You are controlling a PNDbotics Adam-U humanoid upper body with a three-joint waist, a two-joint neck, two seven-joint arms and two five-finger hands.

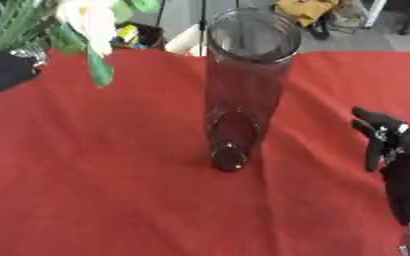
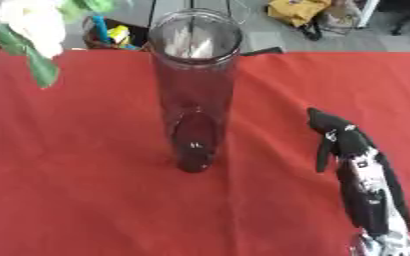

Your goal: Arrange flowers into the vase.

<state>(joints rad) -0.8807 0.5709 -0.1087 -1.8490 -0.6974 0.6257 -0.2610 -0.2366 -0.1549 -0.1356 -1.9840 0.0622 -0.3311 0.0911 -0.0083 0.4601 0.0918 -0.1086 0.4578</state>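
Observation:
A tall clear glass vase [image 1: 246, 85] stands upright in the middle of the red tablecloth [image 1: 103, 180], and nothing is inside it. A white flower [image 1: 88, 20] with green leaves [image 1: 98, 67] hangs in the air at the upper left, left of the vase's rim and apart from it. Its green stems [image 1: 12, 22] run up and out of the picture. Below them, at the left edge, shows a dark part of my left hand [image 1: 3, 75] with a silver joint. My right hand [image 2: 355, 160] rests open at the lower right, fingers straight, holding nothing, to the right of the vase.
Past the table's far edge lie a yellow bag [image 1: 303, 11], a dark box with colourful items [image 2: 112, 34] and a white object [image 1: 184, 41] on the floor. The red cloth reaches all sides of the view but the top.

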